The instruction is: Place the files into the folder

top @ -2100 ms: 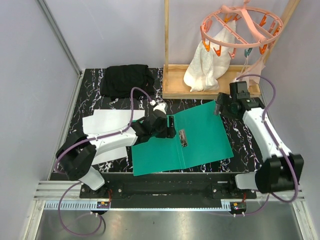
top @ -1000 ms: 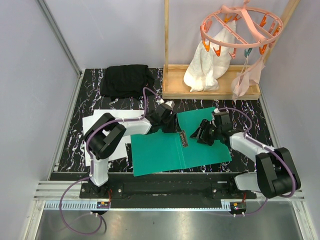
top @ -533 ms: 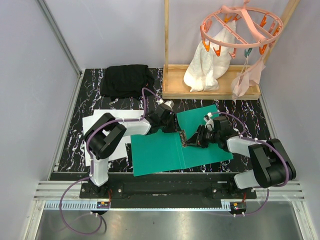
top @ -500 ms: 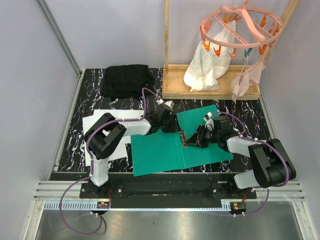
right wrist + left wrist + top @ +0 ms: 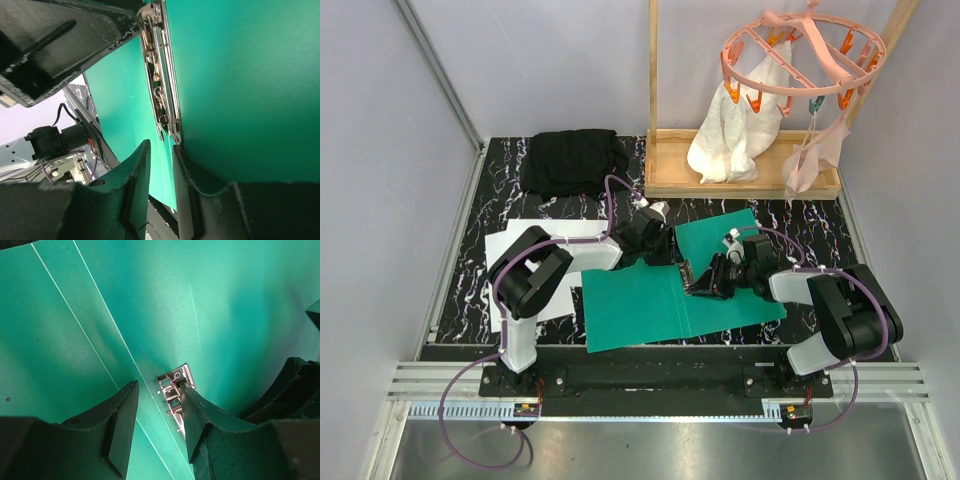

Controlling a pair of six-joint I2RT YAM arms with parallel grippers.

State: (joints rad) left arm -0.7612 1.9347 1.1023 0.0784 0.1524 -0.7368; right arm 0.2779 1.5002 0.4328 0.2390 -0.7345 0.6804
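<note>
The teal-green folder point(image 5: 630, 305) lies open on the marbled table, its metal clip point(image 5: 684, 268) on the spine. My left gripper point(image 5: 670, 254) is at the clip's far end; in the left wrist view it point(image 5: 157, 415) stands open astride the spine of the folder point(image 5: 225, 305), with the clip point(image 5: 175, 385) against its right finger. My right gripper point(image 5: 700, 284) comes from the right at the clip's near end. Its jaws point(image 5: 160, 185) are open by a narrow gap over the folder point(image 5: 240, 75), one fingertip touching the clip point(image 5: 160, 90). The white files point(image 5: 525, 243) lie left of the folder.
A folded black cloth point(image 5: 572, 160) lies at the back left. A wooden frame and tray point(image 5: 740, 185) stand at the back right, with a pink peg hanger point(image 5: 800, 60) and a white cloth point(image 5: 730, 135) hanging above.
The right arm came down from the back right onto the folder, slid left to the clip and narrowed its jaws. The left gripper moved to the clip's far end and has stayed there.
</note>
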